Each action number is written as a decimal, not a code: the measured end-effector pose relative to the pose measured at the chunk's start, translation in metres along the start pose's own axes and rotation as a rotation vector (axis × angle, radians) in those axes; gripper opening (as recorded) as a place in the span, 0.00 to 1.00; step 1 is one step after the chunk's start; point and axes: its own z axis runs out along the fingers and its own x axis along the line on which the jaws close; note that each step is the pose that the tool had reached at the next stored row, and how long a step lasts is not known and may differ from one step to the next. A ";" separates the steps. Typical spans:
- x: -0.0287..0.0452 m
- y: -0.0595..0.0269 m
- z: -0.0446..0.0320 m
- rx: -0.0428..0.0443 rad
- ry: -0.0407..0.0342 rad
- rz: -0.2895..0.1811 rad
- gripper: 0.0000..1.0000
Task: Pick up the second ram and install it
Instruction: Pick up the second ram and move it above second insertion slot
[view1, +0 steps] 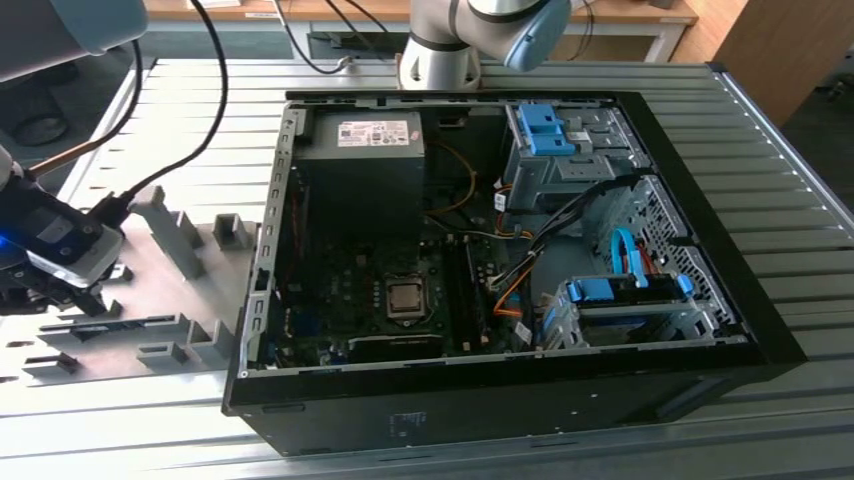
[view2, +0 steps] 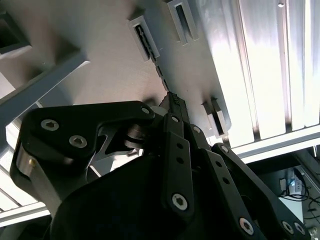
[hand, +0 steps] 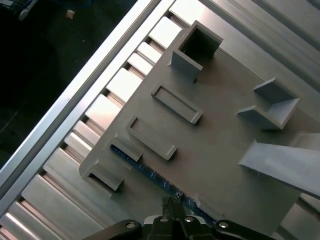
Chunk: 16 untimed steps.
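You see the gripper (hand: 172, 202) low over a gray fixture plate (hand: 225, 150), its fingertips drawn narrow and close to the second ram (hand: 142, 167), a thin dark strip standing on edge between small holder blocks (hand: 107, 175). Expect the stick to be light and stiff but fragile. Hold it by its long flat faces near mid-length, and keep off the contact edge. Raised gray fixture blocks (hand: 177, 104) stand close by on the plate. In the exterior view, the open computer case (view1: 694, 300) sits to the exterior view's right on the ribbed metal table (view1: 747, 140), its near wall and loose cables (view1: 561, 215) bordering the motherboard (view1: 360, 290).
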 end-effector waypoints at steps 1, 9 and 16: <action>0.0000 0.0000 0.0000 0.0000 0.0002 -0.006 0.11; 0.0000 0.0000 0.0000 0.0002 0.0020 -0.062 0.11; 0.0000 0.0000 0.0000 0.0004 0.0034 -0.109 0.11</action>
